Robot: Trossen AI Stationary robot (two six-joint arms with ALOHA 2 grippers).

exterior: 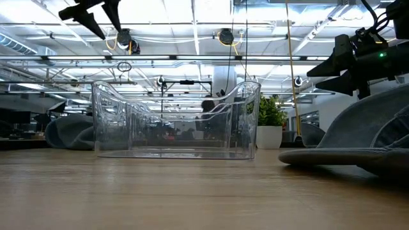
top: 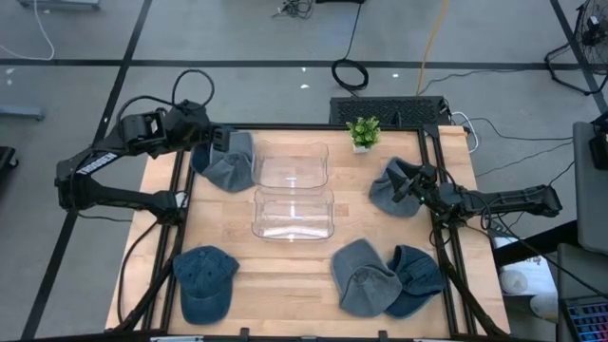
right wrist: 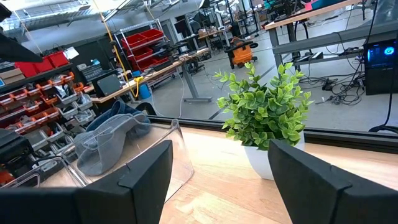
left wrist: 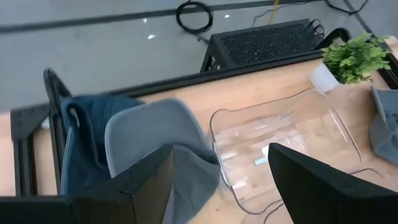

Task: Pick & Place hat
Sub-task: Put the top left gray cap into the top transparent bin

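Note:
Several caps lie crown-up on the wooden table. A grey cap [top: 231, 166] lies over a blue one [left wrist: 79, 140] at the far left. Another grey cap [top: 388, 188] lies at the right. A blue denim cap [top: 204, 280] lies near left. A grey cap [top: 364, 275] and a blue cap [top: 418, 275] overlap near right. My left gripper [top: 224, 142] hovers open above the far-left grey cap [left wrist: 155, 130]. My right gripper [top: 404, 180] is open and level, over the right grey cap, pointing toward the plant [right wrist: 264, 112].
Two clear plastic bins [top: 291, 163] [top: 294, 213] stand one behind the other at the table's middle. A small potted plant [top: 362, 133] stands at the far edge. Black frame rails run along the table's sides. Bare wood lies between the near caps.

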